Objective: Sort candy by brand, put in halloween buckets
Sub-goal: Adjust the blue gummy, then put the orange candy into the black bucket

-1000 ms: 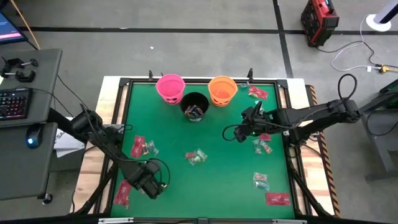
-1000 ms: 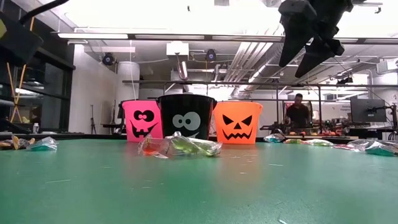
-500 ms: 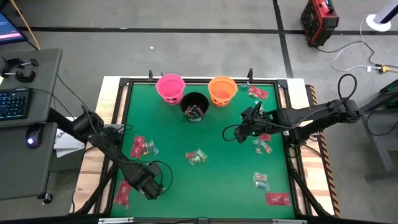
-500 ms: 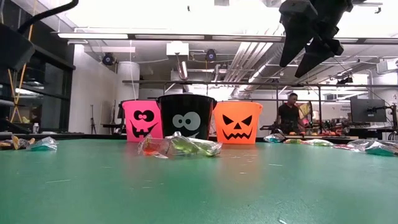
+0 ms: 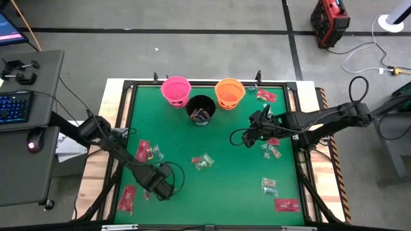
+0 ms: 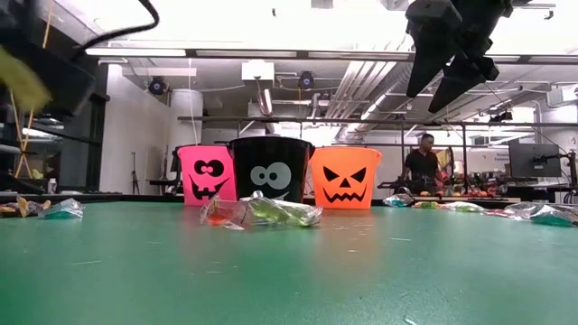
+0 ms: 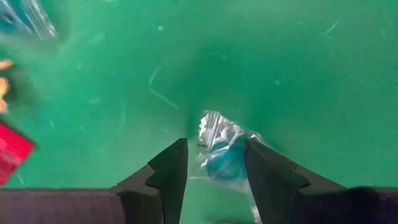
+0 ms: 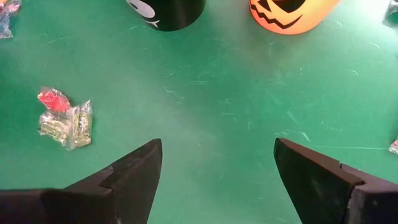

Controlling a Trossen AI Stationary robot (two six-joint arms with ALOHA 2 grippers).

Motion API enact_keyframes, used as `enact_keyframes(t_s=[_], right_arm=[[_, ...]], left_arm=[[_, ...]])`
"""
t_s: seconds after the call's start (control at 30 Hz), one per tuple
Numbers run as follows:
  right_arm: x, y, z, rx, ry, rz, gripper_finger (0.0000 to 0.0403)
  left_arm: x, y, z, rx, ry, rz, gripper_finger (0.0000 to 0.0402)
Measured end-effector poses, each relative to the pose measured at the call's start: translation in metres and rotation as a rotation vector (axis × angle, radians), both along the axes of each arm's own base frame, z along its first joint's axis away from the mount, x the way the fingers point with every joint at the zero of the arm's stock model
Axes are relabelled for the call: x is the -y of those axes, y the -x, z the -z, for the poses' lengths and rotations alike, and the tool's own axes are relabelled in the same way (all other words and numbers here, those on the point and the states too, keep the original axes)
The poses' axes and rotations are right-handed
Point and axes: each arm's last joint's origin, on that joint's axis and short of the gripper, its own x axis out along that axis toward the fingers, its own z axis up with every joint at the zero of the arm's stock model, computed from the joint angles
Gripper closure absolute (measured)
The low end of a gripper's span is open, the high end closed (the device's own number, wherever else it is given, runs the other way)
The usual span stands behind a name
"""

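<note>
Three halloween buckets stand at the far edge: pink (image 5: 176,90), black (image 5: 201,109) with candy inside, and orange (image 5: 229,93). Candy lies in loose clusters at the table's middle (image 5: 203,162), left (image 5: 146,152) and right (image 5: 270,151), and a red packet (image 5: 126,197) lies near the left front. My left gripper (image 5: 162,186) is near the front left, pointing down and part open around a clear-wrapped teal candy (image 7: 224,158). My right gripper (image 5: 247,138) hangs open right of centre, above the table, with nothing between its fingers (image 8: 134,171). My left gripper has the clear-wrapped teal candy between its two open fingers (image 7: 171,165), coming from above and pointing down. The wrapper's crinkled free end (image 7: 214,124) sticks out past the fingertips. The candy still rests on the table.
More candy lies at the right front (image 5: 268,186), with a red packet (image 5: 287,205) near the front right corner and pieces by the far right corner (image 5: 265,95). A raised black frame (image 5: 192,83) rims the green table. A person (image 6: 423,167) stands far behind the table.
My left gripper has gone a little toward the table's right edge along the front, has rolled about its downward axis, and has not yet gripped the candy. The right arm has kept still.
</note>
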Motion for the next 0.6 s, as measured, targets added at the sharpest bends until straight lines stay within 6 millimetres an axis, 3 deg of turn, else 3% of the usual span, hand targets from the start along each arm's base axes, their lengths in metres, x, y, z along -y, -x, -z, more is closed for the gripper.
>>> enact_keyframes(t_s=[0.13,0.37,0.6], right_arm=[[0.000,0.000,0.000,0.000,0.000,0.000,0.0101],[0.000,0.000,0.000,0.000,0.000,0.000,0.0101],[0.000,0.000,0.000,-0.002,0.014,-0.005,0.0101]], left_arm=[[0.001,0.002,-0.004,-0.047,0.080,-0.016,0.0256],[0.001,0.009,-0.027,0.025,0.098,-0.098,0.0256],[0.022,0.035,-0.044,0.031,0.151,-0.318,0.0256]])
